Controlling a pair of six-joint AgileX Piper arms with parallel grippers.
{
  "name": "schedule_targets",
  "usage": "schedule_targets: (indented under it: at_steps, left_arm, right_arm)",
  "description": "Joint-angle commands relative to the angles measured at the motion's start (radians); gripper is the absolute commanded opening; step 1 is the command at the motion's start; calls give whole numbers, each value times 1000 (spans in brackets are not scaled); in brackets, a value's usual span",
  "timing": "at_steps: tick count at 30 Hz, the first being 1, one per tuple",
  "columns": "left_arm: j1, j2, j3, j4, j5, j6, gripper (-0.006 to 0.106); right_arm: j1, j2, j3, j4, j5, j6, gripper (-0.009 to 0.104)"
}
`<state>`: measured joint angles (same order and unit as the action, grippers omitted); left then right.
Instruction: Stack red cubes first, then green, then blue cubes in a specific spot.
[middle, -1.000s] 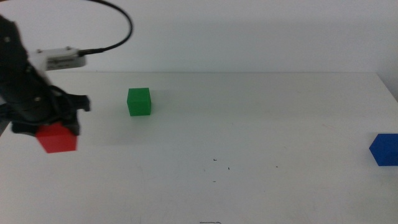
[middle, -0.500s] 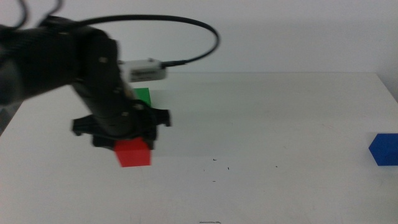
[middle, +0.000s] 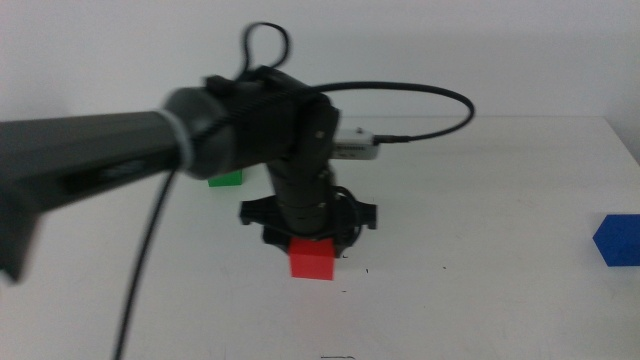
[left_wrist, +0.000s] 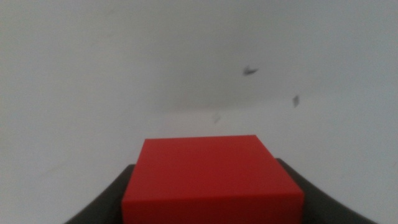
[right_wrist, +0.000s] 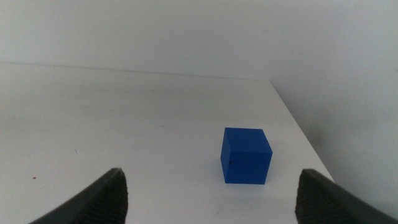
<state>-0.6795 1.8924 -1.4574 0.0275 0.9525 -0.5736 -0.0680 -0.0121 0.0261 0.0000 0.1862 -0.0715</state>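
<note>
Left gripper (middle: 311, 243) clamped on red cube (middle: 312, 259) near table (middle: 480, 300) centre — right gripper (right_wrist: 211, 205) wide open, empty, facing blue cube (right_wrist: 246, 155).

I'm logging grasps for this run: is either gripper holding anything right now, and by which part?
The left gripper holds the red cube, jaws shut on two opposite side faces. The right gripper is open and holds nothing; the blue cube sits apart ahead of it.

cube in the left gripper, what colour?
Bright red: the red cube, clamped in the left gripper. Left wrist view shows it best.
</note>
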Motion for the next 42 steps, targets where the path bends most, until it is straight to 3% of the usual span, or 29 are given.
schedule_targets:
  at_steps: [1, 26, 42]
  left_arm:
    - [-18, -3, -76, 3, -17, -10, -2]
    - [-30, 146, -169, -83, -125, -58, -2]
    - [-47, 183, -169, -56, -112, -69, -2]
  right_arm:
    - [-7, -15, -9, -13, -74, -4, 92]
    - [-7, -15, -9, -13, -74, -4, 92]
    - [-7, -15, -9, -13, -74, -4, 92]
